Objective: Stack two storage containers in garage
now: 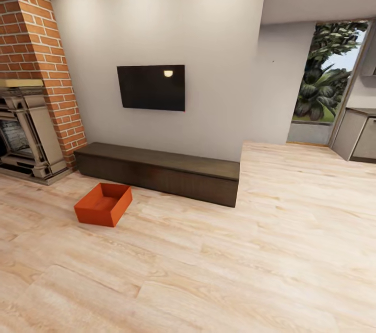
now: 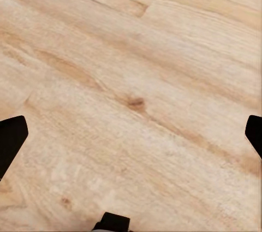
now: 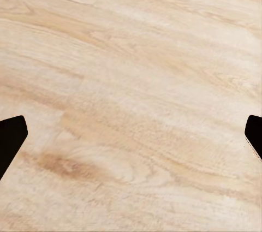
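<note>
One red-orange storage container [image 1: 103, 204] sits on the light wood floor of the living room, at the left of the head view, just in front of the dark low cabinet [image 1: 162, 171]. It is empty and has no lid. My left gripper [image 2: 131, 134] is open, its black fingertips [image 2: 11, 139] at the picture's edges, with bare wood planks between them. My right gripper [image 3: 131, 139] is open too, its fingertips [image 3: 11, 136] wide apart over bare planks. The garage is out of view.
A wall TV [image 1: 151, 87] hangs over the cabinet. A red-brick fireplace [image 1: 31, 87] stands at the left. The wall ends at a corner [image 1: 250, 129]; past it the wood floor runs to a glass door [image 1: 326, 82] and grey cabinets [image 1: 360, 137].
</note>
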`<state>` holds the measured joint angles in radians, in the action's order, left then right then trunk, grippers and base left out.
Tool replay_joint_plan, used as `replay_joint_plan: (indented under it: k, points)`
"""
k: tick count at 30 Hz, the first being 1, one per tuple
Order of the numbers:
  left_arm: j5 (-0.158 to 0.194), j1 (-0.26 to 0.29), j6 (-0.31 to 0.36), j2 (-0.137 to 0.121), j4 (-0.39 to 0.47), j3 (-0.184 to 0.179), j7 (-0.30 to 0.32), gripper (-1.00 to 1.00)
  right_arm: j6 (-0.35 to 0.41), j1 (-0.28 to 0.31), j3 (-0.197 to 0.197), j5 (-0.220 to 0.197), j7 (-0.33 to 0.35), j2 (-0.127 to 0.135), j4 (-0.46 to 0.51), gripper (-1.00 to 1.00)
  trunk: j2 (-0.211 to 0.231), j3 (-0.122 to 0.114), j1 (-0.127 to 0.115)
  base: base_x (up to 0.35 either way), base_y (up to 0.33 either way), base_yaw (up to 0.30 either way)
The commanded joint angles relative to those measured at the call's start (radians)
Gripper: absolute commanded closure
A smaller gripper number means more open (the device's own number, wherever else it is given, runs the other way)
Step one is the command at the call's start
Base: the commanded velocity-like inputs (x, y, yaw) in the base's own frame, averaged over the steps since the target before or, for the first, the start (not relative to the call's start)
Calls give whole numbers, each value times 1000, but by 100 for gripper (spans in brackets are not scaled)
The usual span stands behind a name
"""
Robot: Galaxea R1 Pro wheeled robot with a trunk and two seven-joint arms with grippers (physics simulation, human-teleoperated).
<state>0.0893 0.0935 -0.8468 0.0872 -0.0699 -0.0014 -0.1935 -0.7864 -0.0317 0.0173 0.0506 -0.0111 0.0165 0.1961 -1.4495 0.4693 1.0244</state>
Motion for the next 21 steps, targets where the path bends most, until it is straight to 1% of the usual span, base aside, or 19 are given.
replay_joint_plan:
  k: [1, 16, 21]
  points:
    - [9, 2, -6, 0, -4, -1, 5, -100, -1, -1, 1, 3, -1, 0, 2, -100, 0, 1, 1, 329, -74, 0]
    - [9, 2, -6, 0, -4, -1, 5, -100, -1, -1, 1, 3, -1, 0, 2, -100, 0, 1, 1, 329, -74, 0]
    - [9, 2, -6, 0, -4, -1, 5, -100, -1, -1, 1, 4, -1, 0, 2, -100, 0, 1, 1, 329, -27, 0]
